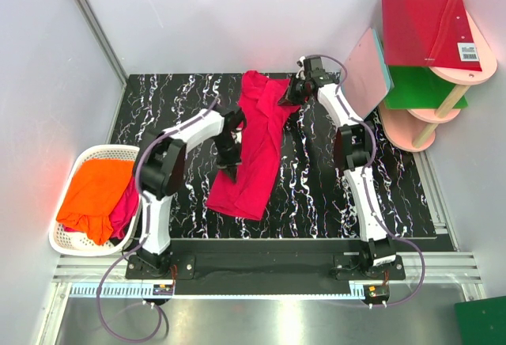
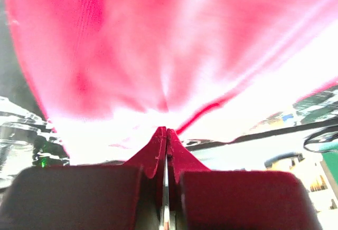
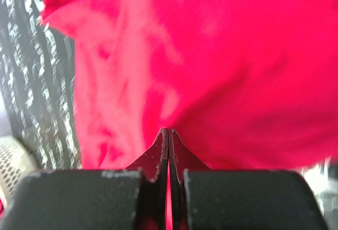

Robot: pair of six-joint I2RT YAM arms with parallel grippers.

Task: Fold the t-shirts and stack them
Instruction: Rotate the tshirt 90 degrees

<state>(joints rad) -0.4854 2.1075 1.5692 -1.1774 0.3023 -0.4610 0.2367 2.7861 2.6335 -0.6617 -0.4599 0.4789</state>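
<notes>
A crimson t-shirt [image 1: 257, 151] lies stretched lengthwise over the middle of the black marbled table [image 1: 316, 195]. My left gripper [image 1: 229, 151] is shut on the shirt's left edge; the cloth fills the left wrist view [image 2: 158, 45]. My right gripper [image 1: 295, 92] is shut over the upper right part of the shirt, at the back; the cloth fills the right wrist view [image 3: 222, 66]. An orange t-shirt [image 1: 96, 191] and another crimson one [image 1: 124, 209] lie in the white basket [image 1: 99, 153] at the left.
A pink board with a teal edge [image 1: 365, 72] leans at the back right. A pink shelf stand [image 1: 455, 84] holds red [image 1: 419, 28] and green [image 1: 419, 88] boards. Grey walls close in at the back and sides.
</notes>
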